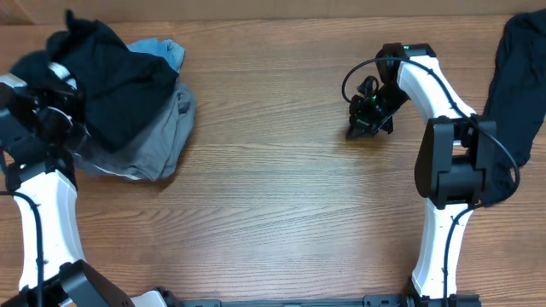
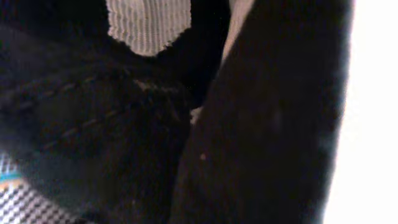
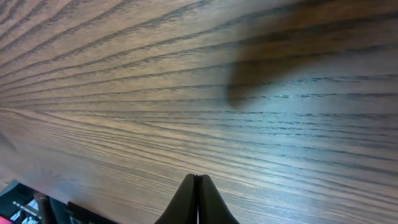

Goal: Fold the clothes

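Item: clothes [image 1: 119,94], an unfolded heap at the far-left corner of the counter [image 1: 273,205]. Black garment [image 1: 111,72] crumpled on top; light-blue one [image 1: 164,53] pokes out behind it toward the far edge; grey one [image 1: 158,141] spreads underneath toward the middle. Second black garment [image 1: 522,81] lies well apart, along the right edge. Left wrist view: only dark stitched cloth close up, with a patch of pale ribbed lining [image 2: 149,25] showing. Left gripper [image 1: 51,107] is pressed into the heap's left side, probably to single out the top piece; fingers buried, cannot tell whether spread or pinching. Right gripper [image 1: 368,119] sits low over mid-counter, fingertips [image 3: 189,199] pressed together on nothing, judged parked out of the left's way. No fold begun
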{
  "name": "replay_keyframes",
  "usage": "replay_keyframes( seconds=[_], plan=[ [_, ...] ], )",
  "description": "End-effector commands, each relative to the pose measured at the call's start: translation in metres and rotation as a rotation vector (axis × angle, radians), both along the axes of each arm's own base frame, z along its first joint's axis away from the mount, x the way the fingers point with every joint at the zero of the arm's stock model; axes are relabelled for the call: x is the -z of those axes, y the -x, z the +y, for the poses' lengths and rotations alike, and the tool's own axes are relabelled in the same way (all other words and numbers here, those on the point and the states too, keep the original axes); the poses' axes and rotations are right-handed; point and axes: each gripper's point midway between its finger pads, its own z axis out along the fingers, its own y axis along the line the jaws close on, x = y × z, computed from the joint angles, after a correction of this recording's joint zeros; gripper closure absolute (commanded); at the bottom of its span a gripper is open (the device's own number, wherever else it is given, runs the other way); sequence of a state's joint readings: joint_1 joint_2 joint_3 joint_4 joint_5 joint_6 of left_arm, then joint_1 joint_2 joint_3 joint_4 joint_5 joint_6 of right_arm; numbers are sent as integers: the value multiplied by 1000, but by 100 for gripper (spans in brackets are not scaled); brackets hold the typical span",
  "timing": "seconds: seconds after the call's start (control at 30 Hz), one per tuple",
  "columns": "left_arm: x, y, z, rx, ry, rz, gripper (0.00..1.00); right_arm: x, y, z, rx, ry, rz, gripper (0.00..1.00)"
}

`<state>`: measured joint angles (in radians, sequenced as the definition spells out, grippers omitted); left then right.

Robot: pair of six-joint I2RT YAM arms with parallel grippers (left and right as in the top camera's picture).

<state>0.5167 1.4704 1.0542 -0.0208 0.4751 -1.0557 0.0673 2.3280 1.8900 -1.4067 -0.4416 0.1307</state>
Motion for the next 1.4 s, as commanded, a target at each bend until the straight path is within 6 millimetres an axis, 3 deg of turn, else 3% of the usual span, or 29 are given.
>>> replay_keyframes(
  seconds=[0.0, 0.1, 0.17, 0.3, 0.37, 0.4, 0.43, 0.63, 0.73, 0.8, 0.9, 1.03, 1.13, 1.27, 1.37],
  plan=[
    [7, 8, -9, 31, -11, 43, 96, -9, -5, 4, -2, -11, -30, 96],
    [17, 13, -12, 34, 8, 87, 96, -9, -5, 4, -2, -11, -31, 96],
    [28, 21, -15, 35, 37, 142, 74, -9, -4, 4, -2, -11, -28, 96],
    [54, 52, -10, -49, 67, 309, 57, -9, -1, 3, -2, -10, -15, 96],
    [54, 60, -9, -65, 53, 332, 37, -10, -1, 3, -2, -10, -13, 96],
    [52, 65, -10, -73, 42, 342, 16, -10, -1, 3, -2, -10, -13, 96],
    [50, 71, -10, -83, 31, 354, 2, -10, -1, 3, -2, -10, -13, 96],
    [26, 111, -1, -176, -122, 404, 0, -13, 6, 3, -10, -8, 17, 96],
    [16, 128, -6, -142, -221, 420, 0, -29, 4, 2, -33, -11, -11, 96],
    [15, 143, -11, -117, -265, 454, 0, -49, 0, 3, -34, -14, -60, 96],
    [8, 162, -23, -55, -340, 472, 0, -100, -4, 0, -36, -7, -204, 96],
    [-9, 183, -45, 89, -505, 436, 0, -166, 11, -9, -48, 56, -377, 96],
    [-28, 191, -64, 196, -623, 346, 0, -208, 31, -7, -84, 69, -485, 96],
    [-49, 203, -101, 346, -743, 205, 0, -261, 77, -6, -119, 62, -614, 96],
    [-53, 213, -132, 485, -823, 142, 0, -290, 114, -11, -122, 58, -724, 96]
  ],
)
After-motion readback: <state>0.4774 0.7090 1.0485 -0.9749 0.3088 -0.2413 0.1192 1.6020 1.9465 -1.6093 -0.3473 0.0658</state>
